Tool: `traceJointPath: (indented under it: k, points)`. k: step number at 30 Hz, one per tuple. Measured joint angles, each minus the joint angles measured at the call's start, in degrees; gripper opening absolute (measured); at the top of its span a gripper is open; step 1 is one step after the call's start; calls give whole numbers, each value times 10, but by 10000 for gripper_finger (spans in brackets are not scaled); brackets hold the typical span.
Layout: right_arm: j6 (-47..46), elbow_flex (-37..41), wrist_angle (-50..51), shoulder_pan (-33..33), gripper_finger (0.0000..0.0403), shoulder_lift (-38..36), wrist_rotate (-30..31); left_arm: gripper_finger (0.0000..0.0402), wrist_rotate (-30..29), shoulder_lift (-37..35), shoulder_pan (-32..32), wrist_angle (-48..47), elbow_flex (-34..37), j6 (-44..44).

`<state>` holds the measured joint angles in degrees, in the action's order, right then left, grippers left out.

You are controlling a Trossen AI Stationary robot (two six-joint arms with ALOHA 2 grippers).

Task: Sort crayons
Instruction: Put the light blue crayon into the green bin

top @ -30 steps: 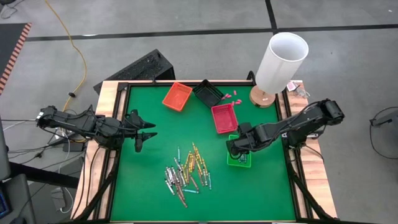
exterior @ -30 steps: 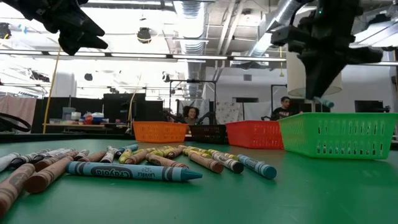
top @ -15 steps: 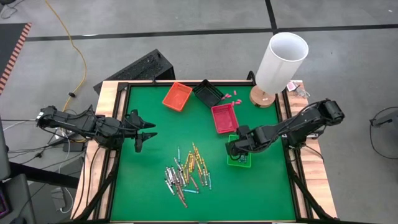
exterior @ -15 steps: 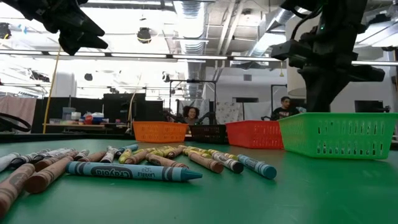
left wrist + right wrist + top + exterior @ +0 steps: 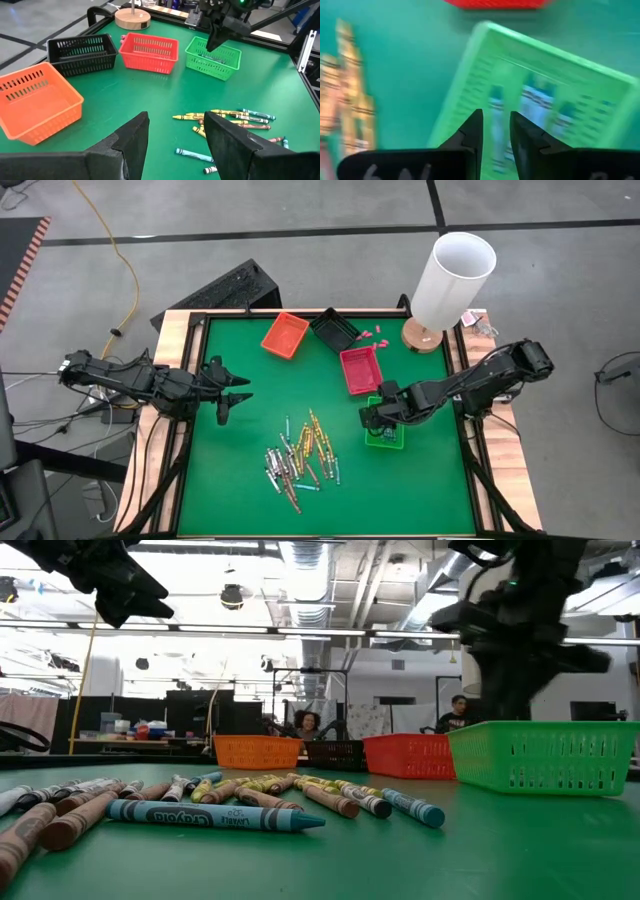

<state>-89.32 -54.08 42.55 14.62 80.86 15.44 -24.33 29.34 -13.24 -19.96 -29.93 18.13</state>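
- On the green table (image 5: 230,470), a loose pile of crayons (image 5: 300,458) lies near the front edge, between the two arms; blue, yellow and brown-red sticks overlap one another.
- Right gripper (image 5: 371,418): positioned over the back-left part of the green basket (image 5: 386,438), above its rim. In the right wrist view the two fingers (image 5: 470,132) stand slightly apart with nothing between them.
- Green basket contents: several blue-green crayons (image 5: 530,107) lie on its floor, side by side.
- Left gripper (image 5: 236,392): held above the table's left side, well apart from the crayon pile. Its fingers (image 5: 132,137) are partly open and hold nothing.
- Basket row: a red basket (image 5: 360,369) sits just behind the green basket; a black basket (image 5: 333,331) and an orange basket (image 5: 285,334) follow toward the back of the table.
- Back right corner: a white lamp (image 5: 451,278) stands on a round wooden base.
- Small pink bits (image 5: 368,334) lie on the table just beside the black basket.
- Low view: a blue crayon (image 5: 215,816) lies nearest the camera, in front of the pile.
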Motion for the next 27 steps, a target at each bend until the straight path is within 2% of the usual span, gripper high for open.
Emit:
traceJointPath:
  k: [4,10,13,16,19,23,27]
  points:
    - [73,0,-151,-21,93,0,-2,180,0,0,0,9,0,0]
    - [240,0,-470,-39,93,0,-17,180,0,0,0,15,0,13]
    - [319,-2,-560,-37,93,0,-7,180,8,0,0,15,0,23]
    - [339,-2,-538,-31,93,0,30,180,21,0,0,15,0,26]
    - [320,-1,-485,-31,93,4,54,180,31,0,0,15,0,26]
    - [296,-1,-454,-38,93,30,56,180,30,1,0,14,0,26]
    - [297,-36,-411,-47,93,77,54,180,26,6,0,14,0,26]
